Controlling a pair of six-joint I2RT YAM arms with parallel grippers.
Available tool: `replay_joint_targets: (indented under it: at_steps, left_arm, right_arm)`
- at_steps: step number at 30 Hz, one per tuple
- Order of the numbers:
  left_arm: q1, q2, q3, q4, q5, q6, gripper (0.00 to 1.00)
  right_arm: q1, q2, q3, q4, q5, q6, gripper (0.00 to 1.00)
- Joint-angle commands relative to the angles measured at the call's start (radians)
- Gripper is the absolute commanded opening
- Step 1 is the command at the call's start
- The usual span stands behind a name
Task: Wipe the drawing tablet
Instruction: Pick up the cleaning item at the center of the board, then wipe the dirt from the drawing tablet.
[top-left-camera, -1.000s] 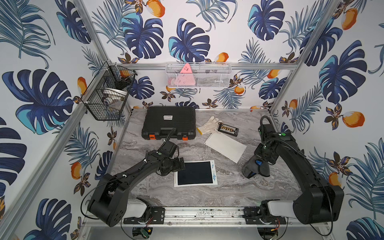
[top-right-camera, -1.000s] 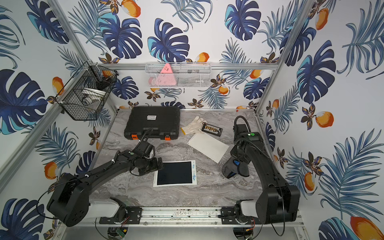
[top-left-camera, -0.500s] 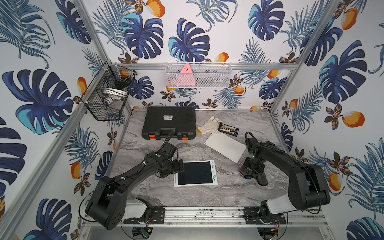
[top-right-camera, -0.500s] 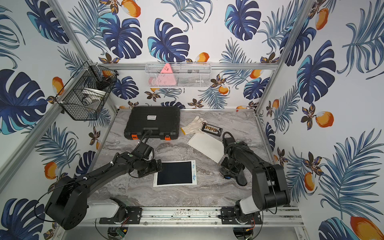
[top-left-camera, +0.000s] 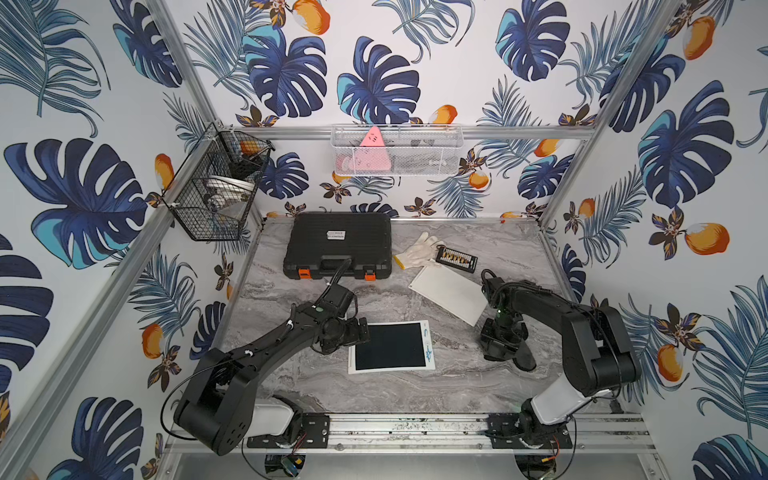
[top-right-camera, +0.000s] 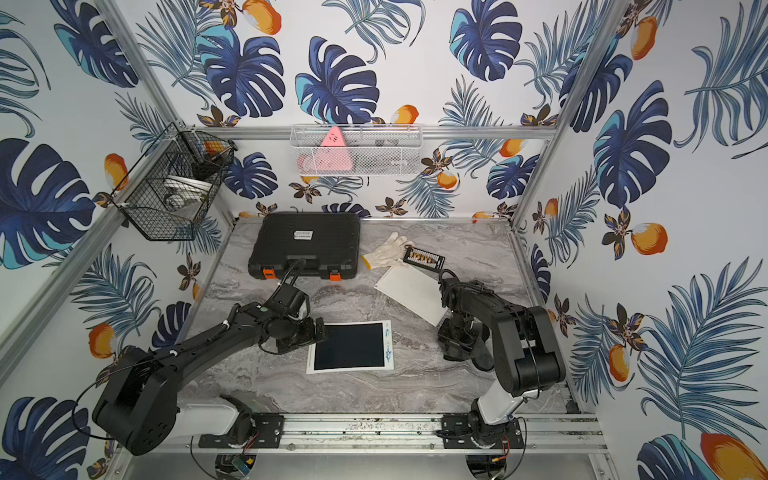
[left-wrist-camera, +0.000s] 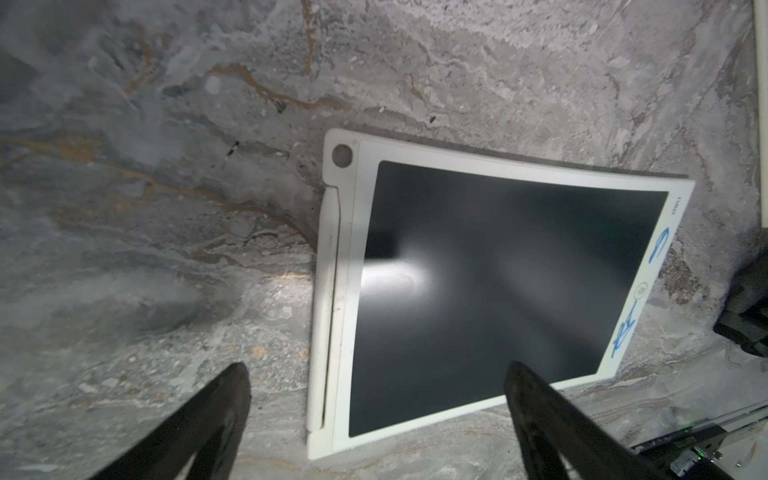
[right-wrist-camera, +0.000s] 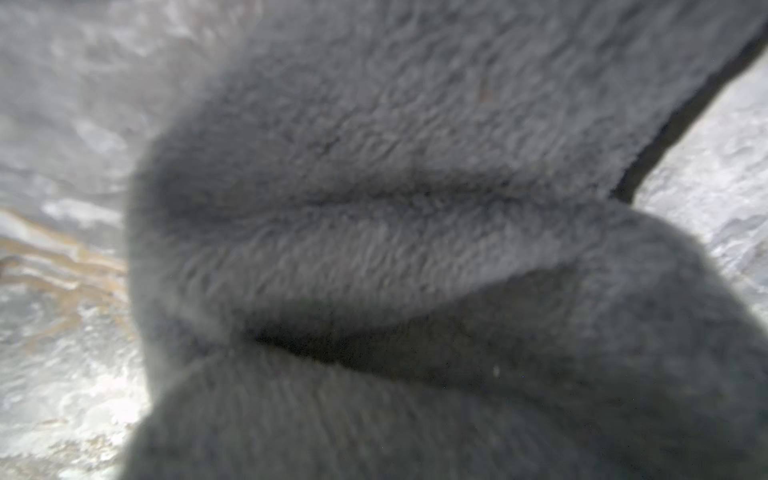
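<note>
The drawing tablet (top-left-camera: 390, 347) (top-right-camera: 351, 347), a white frame round a dark blank screen (left-wrist-camera: 498, 291), lies flat near the table's front middle. My left gripper (top-left-camera: 363, 332) (top-right-camera: 320, 330) (left-wrist-camera: 376, 368) is open at the tablet's left edge, one finger over the table and one over the screen. My right gripper (top-left-camera: 500, 353) (top-right-camera: 457, 353) points down to the right of the tablet, on a dark grey cloth (top-left-camera: 524, 359) (top-right-camera: 482, 357) bunched on the table. The cloth (right-wrist-camera: 415, 249) fills the right wrist view and hides the fingers.
A black case (top-left-camera: 338, 245) stands at the back, with a white glove (top-left-camera: 417, 251) and a small bit holder (top-left-camera: 456, 258) to its right. A white board (top-left-camera: 449, 293) lies just behind the right gripper. A wire basket (top-left-camera: 216, 187) and a mesh shelf (top-left-camera: 397, 149) hang on the walls.
The right arm has folded down and forward, bringing its gripper and the cloth low onto the table. The left arm has hardly moved.
</note>
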Motion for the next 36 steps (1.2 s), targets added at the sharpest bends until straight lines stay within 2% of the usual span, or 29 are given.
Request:
replay_joint_targets:
  at_steps: [1,3,5,7,8,16,20,23,27,32,36]
  left_arm:
    - [-0.001,-0.010,0.007,-0.025,-0.018,0.021,0.99]
    - [0.001,-0.015,0.009,-0.031,-0.024,0.025,0.99]
    - [0.001,-0.017,0.009,-0.037,-0.027,0.028,0.99]
    - [0.004,-0.017,0.016,-0.047,-0.037,0.040,0.99]
    - [0.007,-0.017,0.019,-0.052,-0.039,0.046,0.99]
    - [0.034,-0.014,0.033,-0.076,-0.046,0.082,0.99]
    - [0.049,-0.014,0.033,-0.092,-0.059,0.108,0.98]
    - [0.066,-0.003,0.032,-0.100,-0.064,0.138,0.96]
    - [0.080,0.015,0.025,-0.108,-0.088,0.176,0.91]
    - [0.083,0.056,0.013,-0.070,-0.063,0.170,0.78]
    - [0.082,0.096,0.001,-0.030,-0.062,0.162,0.64]
  right_arm:
    - [0.002,0.049,-0.023,0.157,0.007,0.000,0.46]
    - [0.006,0.052,-0.031,0.169,-0.012,0.004,0.32]
    - [0.007,0.037,-0.038,0.177,-0.018,0.009,0.12]
    - [0.007,-0.003,-0.045,0.188,-0.030,0.011,0.01]
    - [0.008,-0.032,-0.042,0.184,-0.030,0.012,0.00]
    - [0.009,-0.258,0.084,0.040,0.030,0.033,0.00]
    - [0.030,-0.316,0.141,-0.033,0.031,0.012,0.00]
    - [0.132,-0.345,0.164,-0.047,0.026,0.007,0.00]
    - [0.301,-0.348,0.153,0.087,-0.173,0.011,0.00]
    - [0.518,-0.193,0.227,0.188,-0.267,0.026,0.00]
    - [0.612,-0.069,0.297,0.277,-0.307,0.035,0.00]
